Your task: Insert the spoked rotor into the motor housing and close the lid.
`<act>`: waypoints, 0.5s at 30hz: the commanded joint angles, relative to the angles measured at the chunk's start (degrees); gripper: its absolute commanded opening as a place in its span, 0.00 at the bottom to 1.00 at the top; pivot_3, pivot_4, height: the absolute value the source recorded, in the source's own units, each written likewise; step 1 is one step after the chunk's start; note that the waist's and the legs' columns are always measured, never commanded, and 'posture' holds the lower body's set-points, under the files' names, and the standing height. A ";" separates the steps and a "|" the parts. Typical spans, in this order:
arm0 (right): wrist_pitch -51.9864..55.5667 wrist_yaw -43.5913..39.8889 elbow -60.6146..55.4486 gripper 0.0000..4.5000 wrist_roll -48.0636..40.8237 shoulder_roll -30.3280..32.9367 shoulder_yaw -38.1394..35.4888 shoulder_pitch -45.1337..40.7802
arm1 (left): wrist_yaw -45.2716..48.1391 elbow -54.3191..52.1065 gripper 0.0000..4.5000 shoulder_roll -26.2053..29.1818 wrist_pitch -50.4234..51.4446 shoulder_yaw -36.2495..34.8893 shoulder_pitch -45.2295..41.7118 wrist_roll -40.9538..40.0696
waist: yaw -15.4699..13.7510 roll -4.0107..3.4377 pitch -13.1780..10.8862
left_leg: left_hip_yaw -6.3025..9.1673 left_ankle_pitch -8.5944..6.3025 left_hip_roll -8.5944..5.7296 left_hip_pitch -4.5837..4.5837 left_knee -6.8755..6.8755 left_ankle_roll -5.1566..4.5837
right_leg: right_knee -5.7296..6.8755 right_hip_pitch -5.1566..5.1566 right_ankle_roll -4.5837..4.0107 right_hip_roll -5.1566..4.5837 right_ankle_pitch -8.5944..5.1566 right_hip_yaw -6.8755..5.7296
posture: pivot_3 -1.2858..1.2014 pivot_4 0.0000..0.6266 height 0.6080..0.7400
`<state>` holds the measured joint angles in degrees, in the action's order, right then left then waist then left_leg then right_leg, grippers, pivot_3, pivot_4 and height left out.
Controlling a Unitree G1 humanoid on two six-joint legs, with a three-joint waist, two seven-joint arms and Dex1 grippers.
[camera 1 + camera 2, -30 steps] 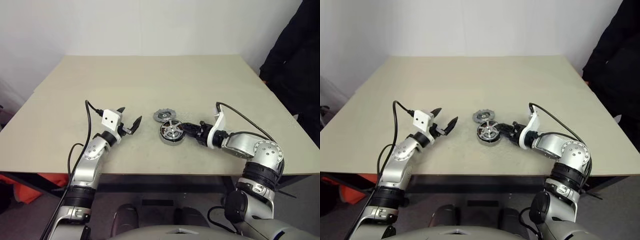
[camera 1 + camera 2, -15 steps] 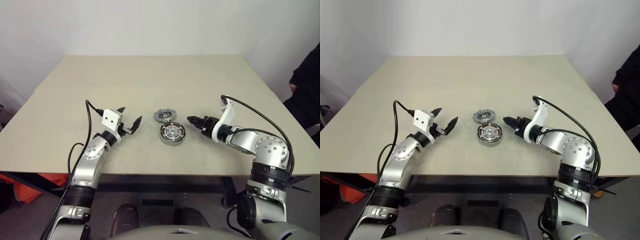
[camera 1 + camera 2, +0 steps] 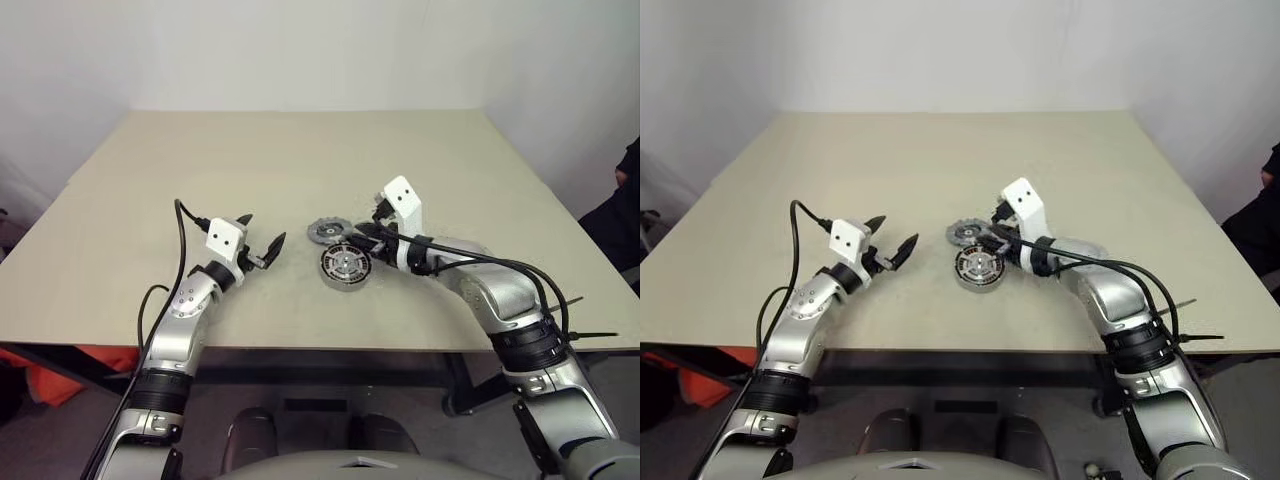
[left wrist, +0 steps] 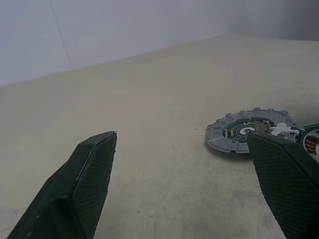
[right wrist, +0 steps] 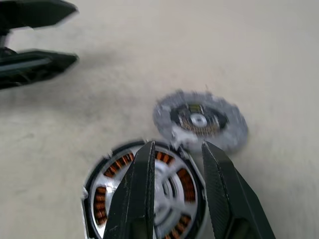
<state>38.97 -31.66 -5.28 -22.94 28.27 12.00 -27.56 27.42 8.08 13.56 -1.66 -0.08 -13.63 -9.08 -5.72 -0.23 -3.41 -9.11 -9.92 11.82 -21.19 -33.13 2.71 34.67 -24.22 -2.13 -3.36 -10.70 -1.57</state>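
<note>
The housing (image 3: pixel 345 267) lies at the centre of the head view on the beige surface (image 3: pixel 300 160), silver spokes over its copper windings (the rotor (image 5: pixel 149 191) seems seated inside it). The lid (image 3: pixel 326 232) lies flat just above it, touching or nearly so. The right end effector (image 5: pixel 175 149) hovers over the housing's upper edge, fingers narrowly parted, holding nothing. Left of centre, the left end effector (image 3: pixel 262 243) stands wide and empty.

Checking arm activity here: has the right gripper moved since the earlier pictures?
Yes. The right gripper pulled back from the motor housing, then swung in over its far edge, toward the lid.
</note>
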 commanded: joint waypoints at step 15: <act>-1.79 -3.32 5.06 0.36 7.88 -4.35 3.65 4.15 | -0.87 -2.99 0.97 0.78 -1.15 -1.12 0.19 -0.17 | 0.15 0.01 0.02 | 0.00 -0.02 0.01 0.09 -0.05 -0.03 | 0.04 0.06 -0.02 0.00 0.01 0.02 | 0.52 0.00 1.00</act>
<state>37.79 -34.97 -1.52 -16.60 24.11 15.17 -23.50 26.92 7.39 13.86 -1.91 -0.41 -12.93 -9.07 -5.58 -0.22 -3.39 -9.11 -9.94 11.84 -21.04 -33.18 2.68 34.71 -24.08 -2.15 -3.36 -10.70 -1.55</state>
